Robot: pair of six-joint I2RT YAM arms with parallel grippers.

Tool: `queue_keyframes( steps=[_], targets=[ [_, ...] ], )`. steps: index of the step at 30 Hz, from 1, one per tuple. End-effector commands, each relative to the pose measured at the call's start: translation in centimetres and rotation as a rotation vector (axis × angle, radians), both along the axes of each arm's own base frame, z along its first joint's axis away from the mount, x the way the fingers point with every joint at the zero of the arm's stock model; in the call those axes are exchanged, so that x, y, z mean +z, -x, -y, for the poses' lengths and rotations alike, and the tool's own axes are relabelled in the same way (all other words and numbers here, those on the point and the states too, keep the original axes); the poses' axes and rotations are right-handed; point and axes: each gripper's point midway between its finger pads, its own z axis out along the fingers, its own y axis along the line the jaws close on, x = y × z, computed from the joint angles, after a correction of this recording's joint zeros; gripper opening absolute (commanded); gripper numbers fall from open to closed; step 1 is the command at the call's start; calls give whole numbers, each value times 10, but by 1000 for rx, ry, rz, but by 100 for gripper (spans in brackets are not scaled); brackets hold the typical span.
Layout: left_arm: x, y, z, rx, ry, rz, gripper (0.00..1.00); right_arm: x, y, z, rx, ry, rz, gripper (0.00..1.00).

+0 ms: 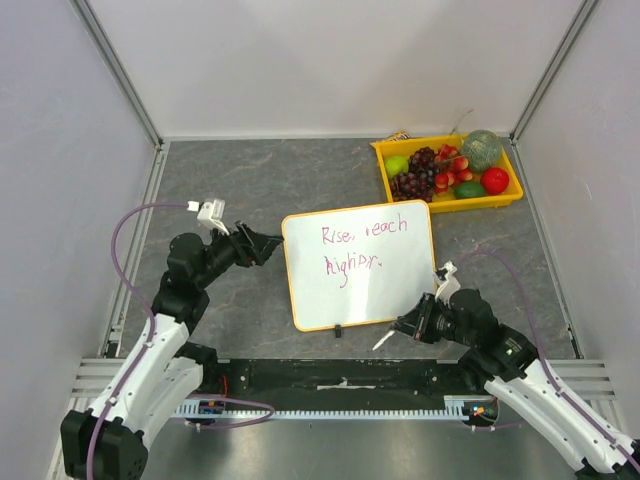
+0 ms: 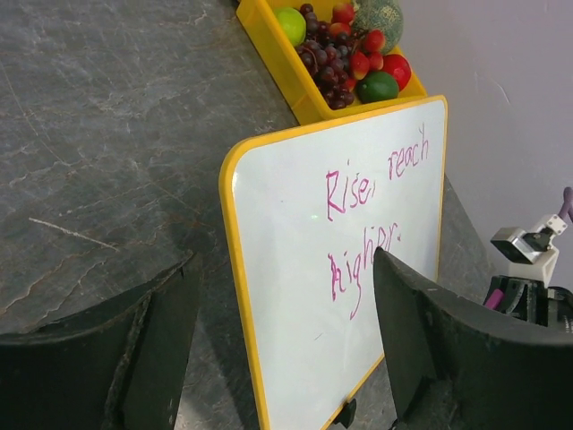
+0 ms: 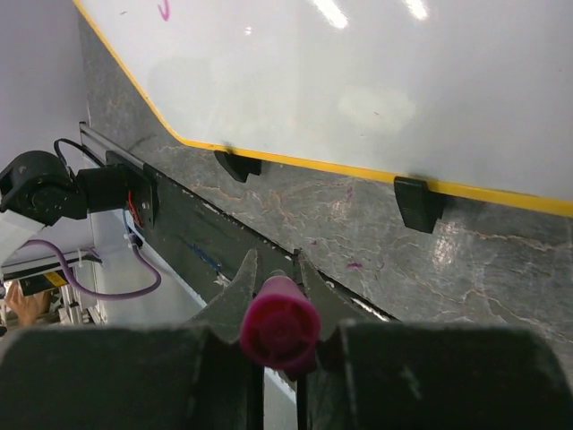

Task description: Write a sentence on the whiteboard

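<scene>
Grey marbled tabletop (image 1: 250,180) fills the floor of a white-walled enclosure, with both arms reaching in from the near edge. The left gripper (image 1: 272,246) has its black jaws spread wide with nothing between them; it points rightward at the left edge of the roughly square white whiteboard with a thin orange-yellow rim (image 1: 360,290), just beside that edge and, as far as the views show, not touching it. The right gripper (image 1: 410,326) is clamped on a marker with a rounded magenta end (image 3: 279,322), which pokes out leftward and toward the near side, just off the board's near right corner. The board lies on the table between the two grippers, slightly skewed, with two small black clips (image 3: 419,202) on its near edge. Across its far half runs the pinkish-red handwritten sentence (image 1: 362,245) in two lines, the upper one reading "Rise, reach" and the lower one roughly "higher". Beyond the board's far right corner sits a yellow plastic tray (image 1: 480,203) of mixed fruit, well apart from both grippers.
</scene>
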Motion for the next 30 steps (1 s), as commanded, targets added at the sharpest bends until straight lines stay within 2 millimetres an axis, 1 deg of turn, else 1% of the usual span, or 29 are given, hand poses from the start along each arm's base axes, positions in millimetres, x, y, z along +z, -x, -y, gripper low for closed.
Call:
queue_keyframes(
  steps=[1,3,4,7,8,11,14,15,17,20,23,26,28,30],
  targets=[
    [18,-1,5,-45,-31,45,81,-15,7,4,-28,18,-93,6],
    [21,-2,7,-60,-26,44,81,-18,6,6,-41,35,-100,14],
    [21,-2,9,-71,-24,40,82,-19,5,8,-48,43,-101,23],
    [26,1,17,-125,-12,57,85,-16,3,9,-56,49,-92,41],
    [26,2,19,-136,-6,57,86,-14,2,9,-58,52,-87,45],
    [27,1,20,-145,1,52,88,-13,-1,11,-67,73,-73,59],
    [28,2,21,-145,7,51,89,-8,-5,13,-80,84,-55,77],
    [29,2,20,-145,7,54,89,-6,-7,14,-86,90,-47,80],
    [29,2,20,-142,8,53,89,-5,-10,17,-101,104,-35,86],
    [28,1,19,-133,7,39,90,4,-16,22,-126,132,-4,93],
    [27,0,17,-115,6,26,90,18,-25,27,-155,148,55,98],
    [24,-3,14,-87,6,6,90,36,-35,29,-168,159,127,98],
    [22,-5,13,-74,1,-10,90,50,-48,32,-190,186,204,98],
    [20,-7,10,-59,-13,-19,90,58,-59,32,-186,222,262,98]
  ],
)
